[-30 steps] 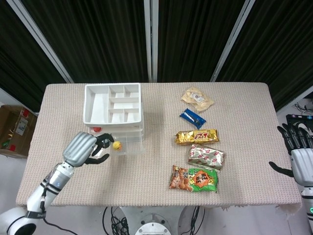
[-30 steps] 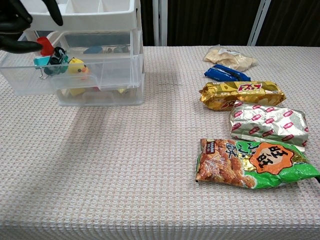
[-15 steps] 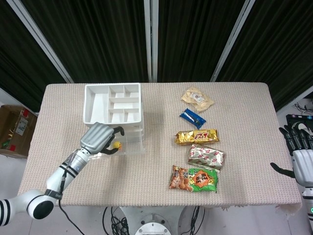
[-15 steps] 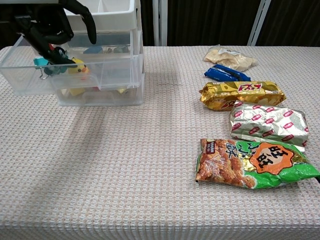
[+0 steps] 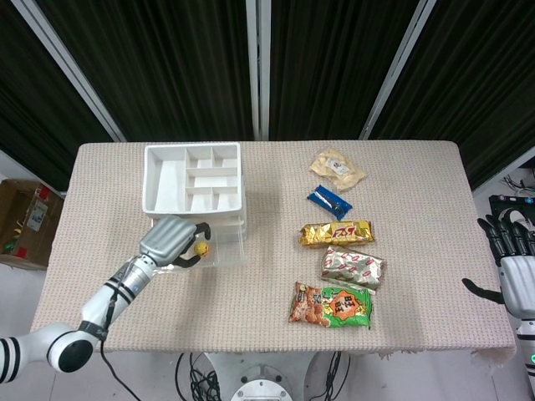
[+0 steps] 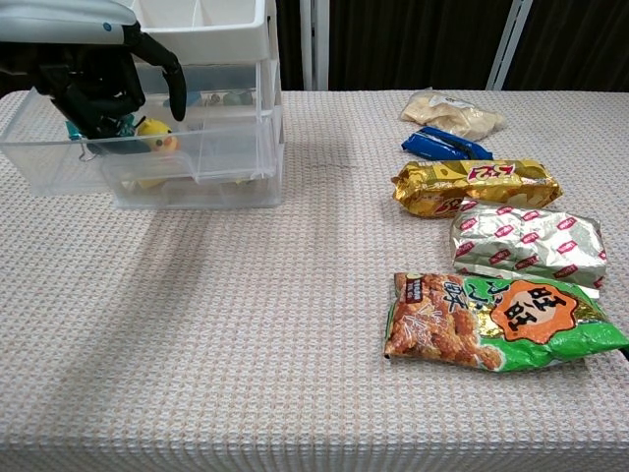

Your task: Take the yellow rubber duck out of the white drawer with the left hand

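The yellow rubber duck (image 6: pixel 155 139) (image 5: pixel 201 248) sits in the pulled-out clear drawer (image 6: pixel 211 157) of the white drawer unit (image 5: pixel 192 185) at the table's left. My left hand (image 6: pixel 103 84) (image 5: pixel 171 241) reaches down into that drawer just left of the duck, black fingers (image 6: pixel 173 87) spread and arched over it. I see no firm grip on the duck, which still rests on the drawer floor. My right hand (image 5: pixel 512 259) hangs off the table's right edge, fingers apart and holding nothing.
Small clips (image 6: pixel 75 128) lie in the drawer behind the left hand. Several snack packets lie to the right: beige (image 6: pixel 450 111), blue (image 6: pixel 444 144), gold (image 6: pixel 476 184), silver (image 6: pixel 529 242) and an orange-green bag (image 6: pixel 496 320). A cardboard box (image 5: pixel 25 221) stands left of the table.
The left hand has shifted slightly at the drawer and lowered into it, fingers now arched around the duck. The duck and the right hand have stayed put.
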Robot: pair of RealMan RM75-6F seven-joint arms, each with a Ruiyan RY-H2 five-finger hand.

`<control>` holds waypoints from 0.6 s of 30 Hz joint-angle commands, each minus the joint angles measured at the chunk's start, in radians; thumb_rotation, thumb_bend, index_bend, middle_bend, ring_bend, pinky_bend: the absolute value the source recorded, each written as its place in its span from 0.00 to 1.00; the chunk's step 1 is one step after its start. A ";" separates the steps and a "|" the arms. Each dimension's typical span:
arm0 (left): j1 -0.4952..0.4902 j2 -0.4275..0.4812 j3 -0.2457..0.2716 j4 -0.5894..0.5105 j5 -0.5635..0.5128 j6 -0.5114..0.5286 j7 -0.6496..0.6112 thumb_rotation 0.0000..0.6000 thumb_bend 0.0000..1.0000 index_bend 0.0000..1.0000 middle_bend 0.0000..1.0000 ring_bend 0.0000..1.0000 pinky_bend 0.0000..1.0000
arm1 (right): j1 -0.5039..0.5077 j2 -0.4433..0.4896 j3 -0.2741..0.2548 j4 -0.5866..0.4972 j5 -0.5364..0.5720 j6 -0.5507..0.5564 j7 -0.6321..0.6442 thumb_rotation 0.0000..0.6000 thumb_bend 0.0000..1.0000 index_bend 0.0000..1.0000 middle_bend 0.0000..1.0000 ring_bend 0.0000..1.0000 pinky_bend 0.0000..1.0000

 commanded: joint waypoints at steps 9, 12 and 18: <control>-0.022 -0.009 0.027 0.017 0.000 0.015 0.054 1.00 0.27 0.46 0.88 0.97 1.00 | -0.004 -0.003 -0.001 0.006 0.001 0.003 0.009 1.00 0.02 0.00 0.05 0.00 0.02; -0.027 -0.010 0.028 0.020 -0.001 0.019 0.059 1.00 0.30 0.48 0.88 0.97 1.00 | -0.004 -0.005 -0.001 0.009 0.002 0.002 0.013 1.00 0.02 0.00 0.05 0.00 0.02; -0.023 0.008 0.025 0.002 0.016 0.047 0.054 1.00 0.37 0.51 0.88 0.97 1.00 | -0.003 -0.006 0.001 0.014 0.001 0.001 0.020 1.00 0.02 0.00 0.05 0.00 0.02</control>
